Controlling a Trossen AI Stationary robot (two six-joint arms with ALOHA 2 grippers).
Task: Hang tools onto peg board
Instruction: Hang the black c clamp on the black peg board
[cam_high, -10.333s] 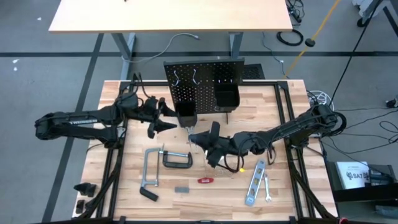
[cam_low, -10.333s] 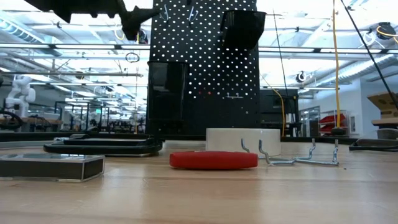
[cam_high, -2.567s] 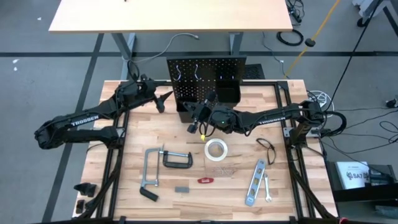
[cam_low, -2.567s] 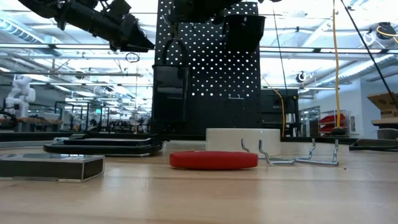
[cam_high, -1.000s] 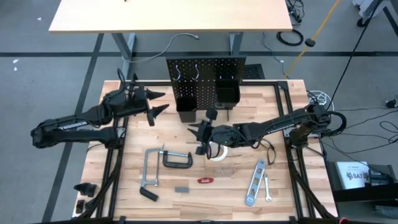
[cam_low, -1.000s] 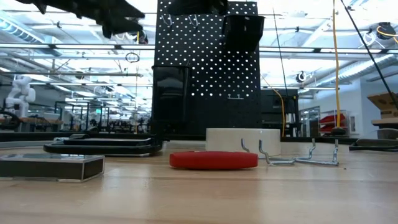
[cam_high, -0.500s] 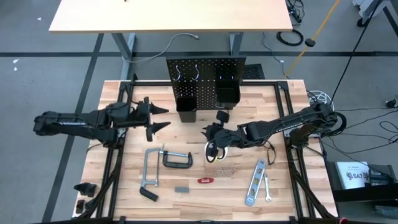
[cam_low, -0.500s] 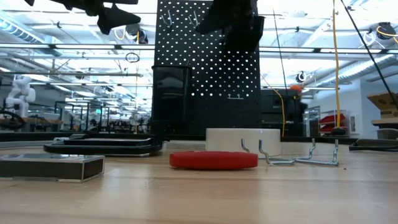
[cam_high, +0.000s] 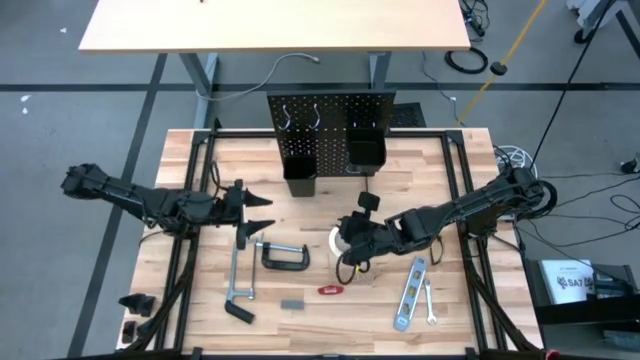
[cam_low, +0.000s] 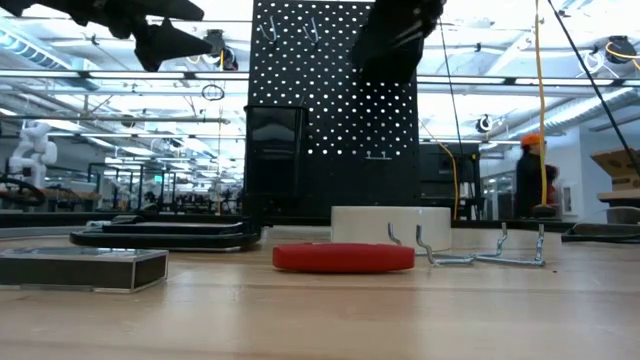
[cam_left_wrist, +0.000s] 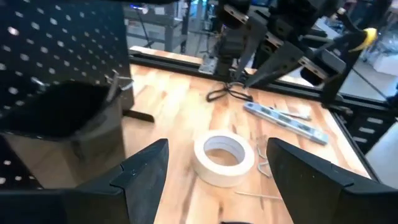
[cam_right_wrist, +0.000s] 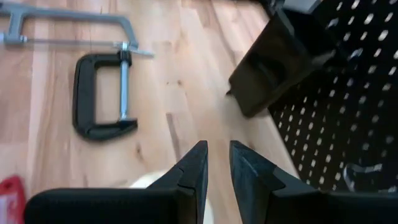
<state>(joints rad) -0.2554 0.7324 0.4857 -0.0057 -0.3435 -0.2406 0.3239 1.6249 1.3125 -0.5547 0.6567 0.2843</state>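
The black peg board (cam_high: 330, 110) stands upright at the table's far edge with two bins (cam_high: 300, 172) on it. On the table lie a white tape roll (cam_left_wrist: 224, 158), a dark C-clamp (cam_high: 285, 256), a grey hacksaw, a silver level (cam_high: 408, 293), a small wrench (cam_high: 430, 300) and a red-handled tool (cam_high: 331, 290). My left gripper (cam_high: 265, 211) hangs open, left of the tape roll and above the hacksaw's far end, with nothing between its fingers. My right gripper (cam_high: 347, 250) hovers over the tape roll's right part, fingers (cam_right_wrist: 193, 168) shut and empty.
Loose wire hooks (cam_high: 362, 272) lie just near of the tape roll. A small grey block (cam_high: 292, 303) sits by the red-handled tool. Black pliers (cam_left_wrist: 227, 93) lie to the right of the tape roll. Bare wood shows between the bins and the C-clamp.
My left gripper has swung away from the peg board's left side toward the table's near edge and sunk a little, staying open. My right gripper has sunk and gone to the right, to above the tape roll, and has turned. No tool has moved.
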